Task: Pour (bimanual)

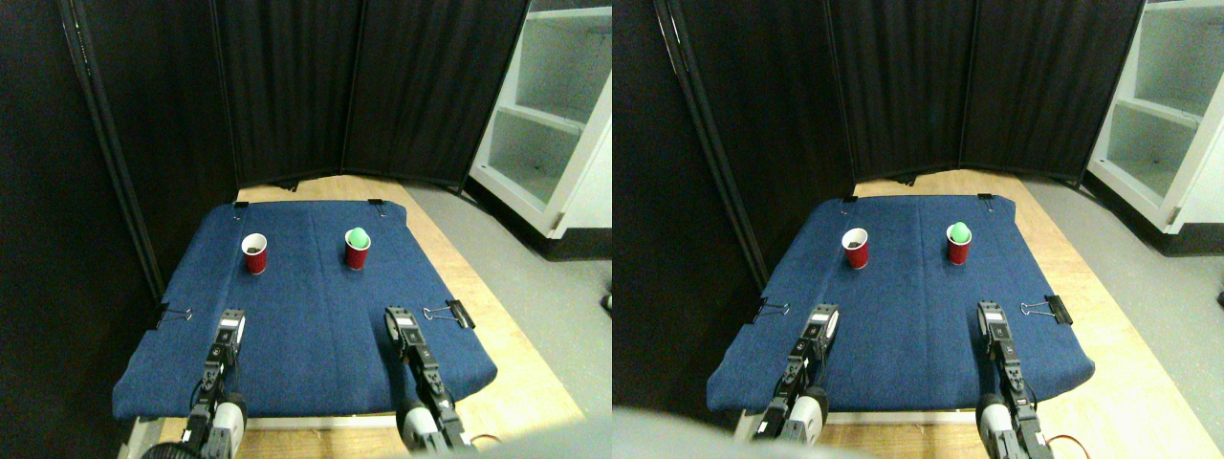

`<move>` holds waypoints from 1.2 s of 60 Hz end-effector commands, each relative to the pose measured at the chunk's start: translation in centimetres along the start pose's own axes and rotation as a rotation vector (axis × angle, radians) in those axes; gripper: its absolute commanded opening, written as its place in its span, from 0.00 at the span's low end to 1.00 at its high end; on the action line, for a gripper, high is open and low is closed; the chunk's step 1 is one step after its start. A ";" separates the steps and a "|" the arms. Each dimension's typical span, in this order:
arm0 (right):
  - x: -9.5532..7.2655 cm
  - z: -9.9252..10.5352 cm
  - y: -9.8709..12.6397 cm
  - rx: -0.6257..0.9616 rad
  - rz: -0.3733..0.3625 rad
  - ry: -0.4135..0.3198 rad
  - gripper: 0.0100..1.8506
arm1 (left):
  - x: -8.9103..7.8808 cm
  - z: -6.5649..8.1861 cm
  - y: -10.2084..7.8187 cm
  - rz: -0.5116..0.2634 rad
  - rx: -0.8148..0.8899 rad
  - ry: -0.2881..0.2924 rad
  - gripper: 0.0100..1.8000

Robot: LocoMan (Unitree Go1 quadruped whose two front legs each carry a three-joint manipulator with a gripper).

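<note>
A blue cloth (pixel 306 306) covers my bench (pixel 497 316), held at its edges by black binder clips (pixel 457 313). Two small red cups with white rims stand upright on the cloth toward the far edge, well apart from each other. The left cup (pixel 254 254) sits nearer the far left corner; its white inside shows something dark at the bottom. The right cup (pixel 357 250) stands nearer the far right corner and has a green ball (pixel 358 235) resting in its mouth, bulging above the rim.

My left gripper (pixel 229 323) hovers over the near left part of the cloth, and my right gripper (pixel 398 320) over the near right part. Both are well short of the cups and hold nothing. They are too small here for me to tell how far the jaws of either one are open.

Black curtain panels (pixel 287 86) stand behind the bench, and a white shelf unit (pixel 550 115) lies off its far right corner.
</note>
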 end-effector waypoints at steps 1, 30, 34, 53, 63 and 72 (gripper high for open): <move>0.0 0.4 0.1 -0.010 0.008 -0.025 0.22 | 0.0 0.5 0.0 -0.001 -0.001 -0.033 0.18; -0.1 0.3 0.3 0.061 0.024 -0.085 0.28 | 0.1 0.6 0.5 -0.063 0.080 -0.021 0.34; 0.3 0.5 0.2 0.116 0.045 -0.150 0.27 | 0.4 0.7 0.5 -0.059 0.075 -0.053 0.39; 1.5 3.4 0.9 0.234 0.084 -0.209 0.26 | 1.9 3.5 0.6 -0.057 -0.103 -0.149 0.36; 2.8 3.9 0.9 0.368 0.061 -0.196 0.31 | 2.8 3.7 0.9 0.015 -0.238 -0.170 0.40; 3.9 4.2 0.7 0.518 -0.020 -0.178 0.37 | 3.4 3.6 1.3 0.077 -0.348 -0.181 0.46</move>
